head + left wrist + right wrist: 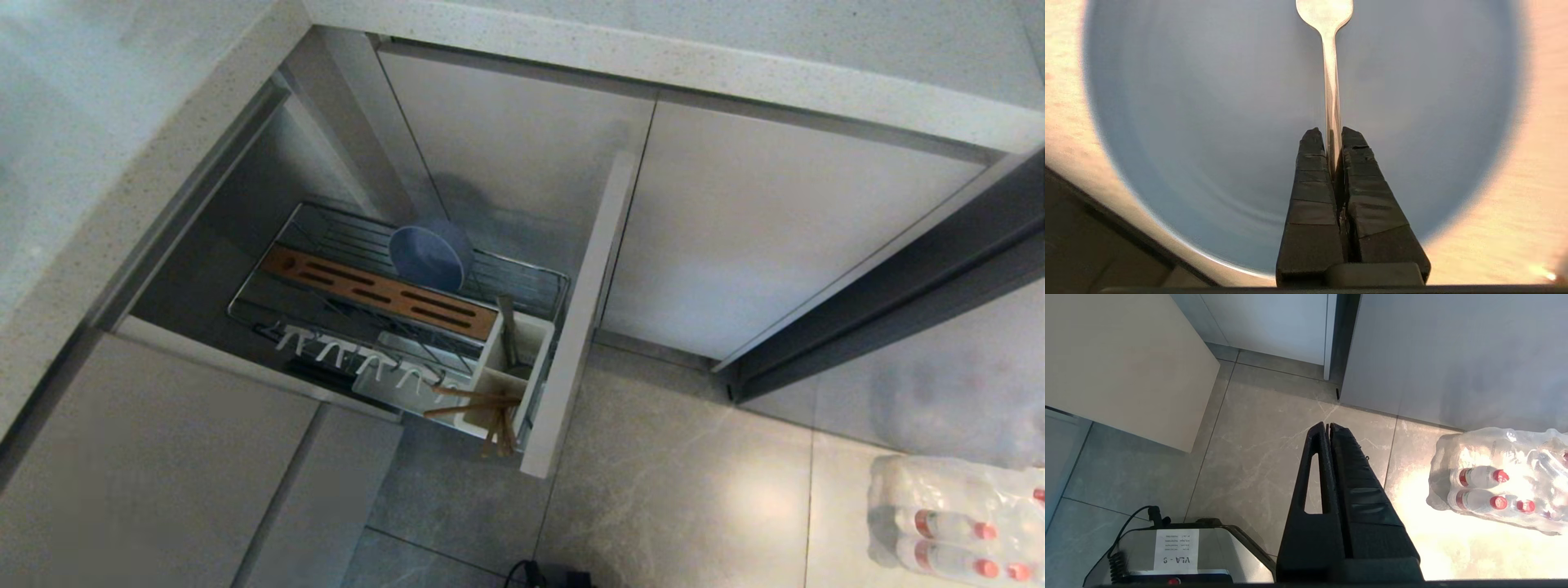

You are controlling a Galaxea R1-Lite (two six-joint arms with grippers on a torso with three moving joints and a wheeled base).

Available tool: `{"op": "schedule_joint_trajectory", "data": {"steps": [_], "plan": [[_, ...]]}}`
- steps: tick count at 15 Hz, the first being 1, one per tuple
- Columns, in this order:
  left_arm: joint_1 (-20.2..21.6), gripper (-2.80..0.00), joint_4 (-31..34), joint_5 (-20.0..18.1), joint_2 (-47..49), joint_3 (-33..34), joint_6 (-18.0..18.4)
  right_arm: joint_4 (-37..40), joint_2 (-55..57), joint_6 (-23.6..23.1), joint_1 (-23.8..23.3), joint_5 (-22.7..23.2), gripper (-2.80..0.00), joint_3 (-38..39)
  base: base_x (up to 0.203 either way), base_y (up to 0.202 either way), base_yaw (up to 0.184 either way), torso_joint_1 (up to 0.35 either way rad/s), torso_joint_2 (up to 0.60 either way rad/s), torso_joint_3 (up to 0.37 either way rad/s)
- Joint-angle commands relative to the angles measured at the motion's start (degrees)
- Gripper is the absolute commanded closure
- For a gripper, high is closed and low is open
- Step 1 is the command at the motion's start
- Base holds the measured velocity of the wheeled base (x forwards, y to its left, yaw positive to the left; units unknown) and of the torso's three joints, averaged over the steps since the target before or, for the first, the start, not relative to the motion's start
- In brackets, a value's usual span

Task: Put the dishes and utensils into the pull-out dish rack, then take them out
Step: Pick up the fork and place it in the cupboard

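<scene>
In the left wrist view my left gripper [1332,132] is shut on the handle of the slim silver fork [1331,81], which points straight away from the fingers over the light-blue plate [1208,122]. That plate lies on a pale speckled surface. The left arm is outside the head view. In the head view the pull-out dish rack [563,282] stands drawn out, with the blue-grey bowl [430,255] tilted on edge at its back. The wooden chopsticks [478,398] lie across the white utensil caddy [535,335]. My right gripper [1327,425] hangs shut and empty over the floor.
The rack's beige front panel [584,327] juts into the floor space. A grey slim piece [506,327] stands in the caddy's rear compartment. A wrapped pack of water bottles [955,523] lies on the tiles at the right. The speckled countertop [122,163] overhangs the cabinets.
</scene>
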Motion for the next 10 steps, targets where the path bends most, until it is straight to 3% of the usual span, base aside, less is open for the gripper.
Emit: {"op": "schedule_joint_trajectory", "data": {"steps": [1,5,10], "plan": [[-0.8,0.00,0.4,-0.3,-3.9,-0.4,-1.3,0.0,0.1,0.0,0.0,0.0,0.00,0.0,0.000,0.000,0.000,0.000,0.00,0.000],[-4.7,0.00,0.7,-0.2,-10.9,-1.2,-5.7,0.0,0.1,0.0,0.0,0.0,0.00,0.0,0.000,0.000,0.000,0.000,0.00,0.000],[-18.4,0.00,4.3,-0.2,-17.4,-3.9,-5.9,0.0,0.1,0.0,0.0,0.0,0.00,0.0,0.000,0.000,0.000,0.000,0.00,0.000]]}}
